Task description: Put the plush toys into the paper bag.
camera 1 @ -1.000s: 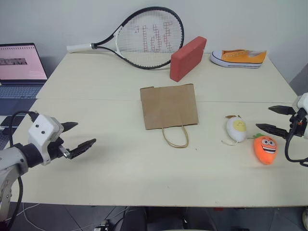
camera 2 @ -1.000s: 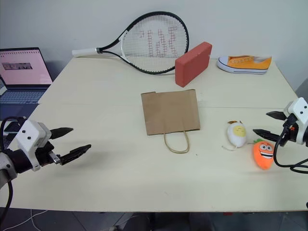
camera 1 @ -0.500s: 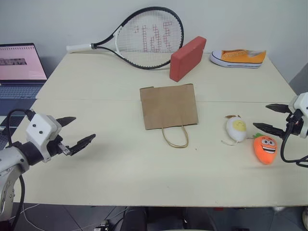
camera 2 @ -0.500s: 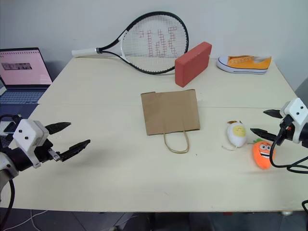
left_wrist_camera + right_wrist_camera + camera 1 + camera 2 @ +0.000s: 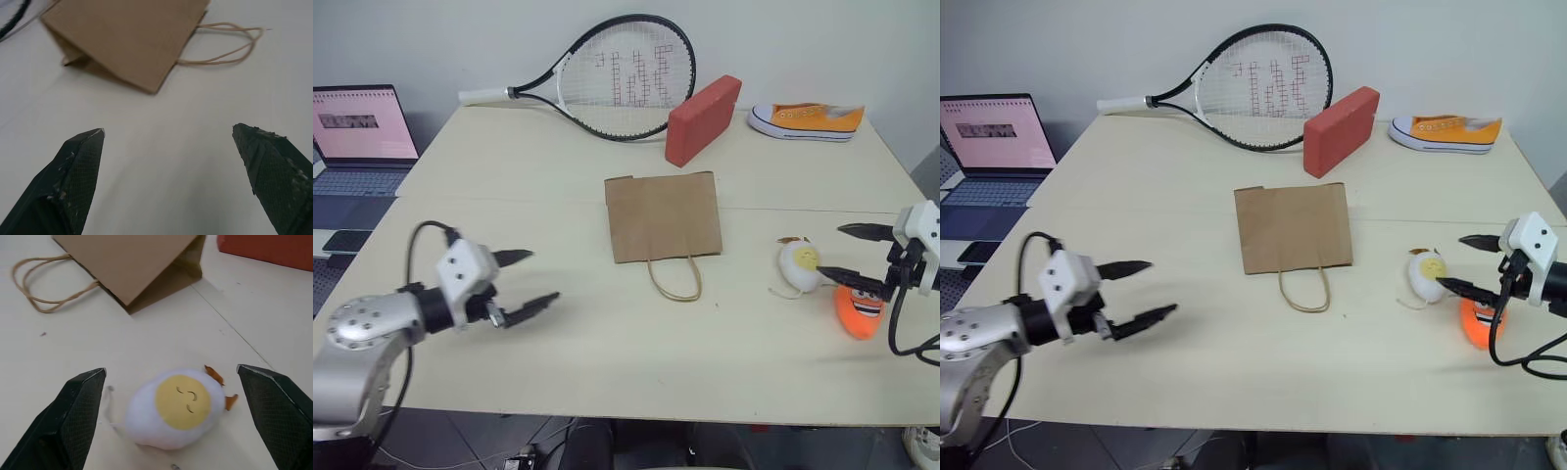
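tennis racket (image 5: 617,73), red block (image 5: 702,119), sneaker (image 5: 806,118), laptop (image 5: 357,137)

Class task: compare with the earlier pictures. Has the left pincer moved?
Yes. The left pincer moved toward the paper bag, with open jaws.

Paper bag (image 5: 663,216) lies flat between two open pincers.

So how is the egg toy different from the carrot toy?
The egg toy is white with a yellow face; the carrot toy is bright orange. The egg lies closer to the paper bag; the carrot lies farther out, partly behind the right claw. Both are small plush toys on the table.
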Motion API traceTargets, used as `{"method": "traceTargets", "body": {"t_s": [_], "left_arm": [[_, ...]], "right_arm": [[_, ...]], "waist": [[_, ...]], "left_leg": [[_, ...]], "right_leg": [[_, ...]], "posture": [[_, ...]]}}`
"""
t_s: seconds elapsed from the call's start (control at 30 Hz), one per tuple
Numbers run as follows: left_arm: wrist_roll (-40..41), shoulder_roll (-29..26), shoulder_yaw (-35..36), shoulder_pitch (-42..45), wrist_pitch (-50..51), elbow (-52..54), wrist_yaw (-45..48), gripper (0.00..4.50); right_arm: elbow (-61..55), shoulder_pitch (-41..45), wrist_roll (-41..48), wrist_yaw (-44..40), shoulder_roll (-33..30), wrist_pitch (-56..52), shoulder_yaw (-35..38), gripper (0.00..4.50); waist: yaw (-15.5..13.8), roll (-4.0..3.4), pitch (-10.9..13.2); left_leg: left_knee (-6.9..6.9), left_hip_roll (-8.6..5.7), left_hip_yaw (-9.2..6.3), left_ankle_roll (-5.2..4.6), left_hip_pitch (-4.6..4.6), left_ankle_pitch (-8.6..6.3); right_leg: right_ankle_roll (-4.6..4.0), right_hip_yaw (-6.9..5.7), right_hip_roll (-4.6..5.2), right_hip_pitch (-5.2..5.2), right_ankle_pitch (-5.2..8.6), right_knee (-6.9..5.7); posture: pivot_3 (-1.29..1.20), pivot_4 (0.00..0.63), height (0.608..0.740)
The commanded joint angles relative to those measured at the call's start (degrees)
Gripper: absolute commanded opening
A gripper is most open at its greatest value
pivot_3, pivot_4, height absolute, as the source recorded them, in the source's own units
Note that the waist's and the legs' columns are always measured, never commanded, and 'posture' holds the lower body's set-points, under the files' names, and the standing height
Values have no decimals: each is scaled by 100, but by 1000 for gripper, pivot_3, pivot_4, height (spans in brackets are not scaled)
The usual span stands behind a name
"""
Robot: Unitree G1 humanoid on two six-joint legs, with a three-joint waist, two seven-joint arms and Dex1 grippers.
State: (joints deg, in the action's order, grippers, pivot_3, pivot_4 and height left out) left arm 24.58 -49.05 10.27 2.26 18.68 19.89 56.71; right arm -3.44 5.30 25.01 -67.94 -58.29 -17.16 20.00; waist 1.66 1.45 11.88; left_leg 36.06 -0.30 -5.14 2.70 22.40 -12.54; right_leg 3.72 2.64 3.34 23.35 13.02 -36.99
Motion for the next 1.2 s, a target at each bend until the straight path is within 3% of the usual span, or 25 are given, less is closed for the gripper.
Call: {"method": "traceTargets", "body": {"t_s": [0.03,0.23,0.43,0.77,1.2], "left_arm": [[-121,256,-671,610,-110,53,123,4462],[-696,962,-2060,1622,-316,-559,405,4462],[-1535,1648,-2756,2332,-1260,-1887,342,4462],[-1877,2702,-2908,3080,-2043,-3420,279,4462],[-1998,3086,-2894,3375,-2564,-4006,518,4462]], "right_arm": [[-1290,-549,534,93,11,-572,448,4500],[-2880,-1522,984,623,447,-1206,480,4500],[-3665,-2051,1263,1126,805,-1546,530,4500],[-4037,-2338,1347,1660,1090,-1671,513,4500],[-4137,-2543,1395,1778,1131,-1611,583,4500]], "waist": [[-22,-1,-1],[-14,3,-4],[-8,5,-7],[-20,6,-7],[-20,6,-7]], "left_leg": [[1,-1,-4,0,1,0],[5,-1,-3,0,2,0],[9,3,-5,0,3,0],[12,-3,-23,0,14,0],[13,-3,-33,0,18,0]], "right_leg": [[1,0,-2,-1,0,0],[29,1,-3,-7,-16,6],[27,2,-8,-7,-15,7],[37,-2,-10,-8,-21,10],[41,-6,-14,-8,-23,10]], "posture": [[0,150,740],[0,150,740],[0,150,740],[0,150,740],[0,150,740]]}}
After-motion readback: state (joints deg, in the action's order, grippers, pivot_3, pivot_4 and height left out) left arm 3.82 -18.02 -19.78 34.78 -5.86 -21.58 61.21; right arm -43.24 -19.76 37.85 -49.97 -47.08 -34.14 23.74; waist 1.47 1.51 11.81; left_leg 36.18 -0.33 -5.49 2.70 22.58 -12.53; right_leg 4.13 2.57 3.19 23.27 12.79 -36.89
